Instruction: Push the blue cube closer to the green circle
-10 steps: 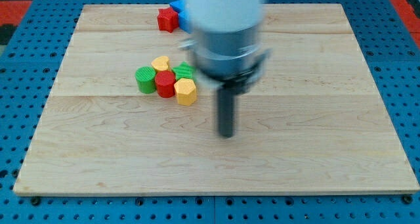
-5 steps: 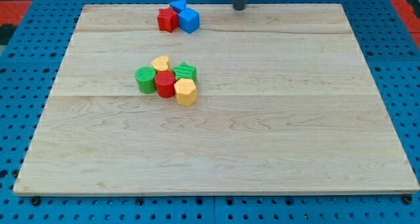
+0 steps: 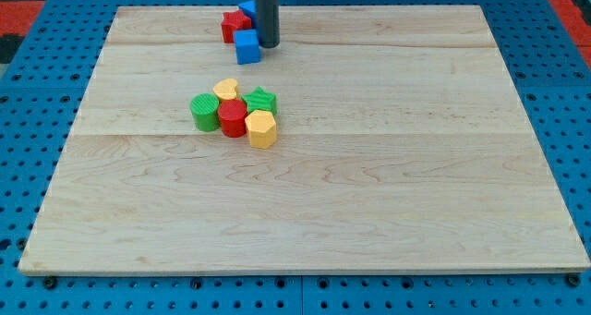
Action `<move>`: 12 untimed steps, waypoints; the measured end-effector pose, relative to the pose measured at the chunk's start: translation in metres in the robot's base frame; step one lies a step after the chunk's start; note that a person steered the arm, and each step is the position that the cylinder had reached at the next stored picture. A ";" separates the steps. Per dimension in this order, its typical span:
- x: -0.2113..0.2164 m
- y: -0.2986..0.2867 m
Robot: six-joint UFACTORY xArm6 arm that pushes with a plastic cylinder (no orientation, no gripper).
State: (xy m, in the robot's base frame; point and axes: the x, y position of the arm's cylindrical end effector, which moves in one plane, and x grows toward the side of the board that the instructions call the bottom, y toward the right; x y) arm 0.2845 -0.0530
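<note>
The blue cube (image 3: 247,47) sits near the view's top, just below a red star (image 3: 234,24). My tip (image 3: 268,44) stands right beside the cube's right side, touching or nearly so. The green circle (image 3: 204,112) lies lower, at the left end of a tight cluster left of the board's middle. The rod partly hides another blue block (image 3: 247,8) behind it.
The cluster also holds a yellow heart (image 3: 225,90), a green star (image 3: 261,101), a red cylinder (image 3: 233,118) and a yellow hexagon (image 3: 261,128). The wooden board (image 3: 416,167) lies on a blue pegboard.
My tip came from the board's middle up past the top edge, then down-left to the blue cube. The cube has slid down-left, away from the other blue block.
</note>
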 end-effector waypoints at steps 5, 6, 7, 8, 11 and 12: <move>-0.014 -0.076; -0.005 -0.091; 0.019 -0.119; 0.022 -0.158; 0.060 -0.161; 0.043 -0.154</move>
State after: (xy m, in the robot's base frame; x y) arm 0.3277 -0.2074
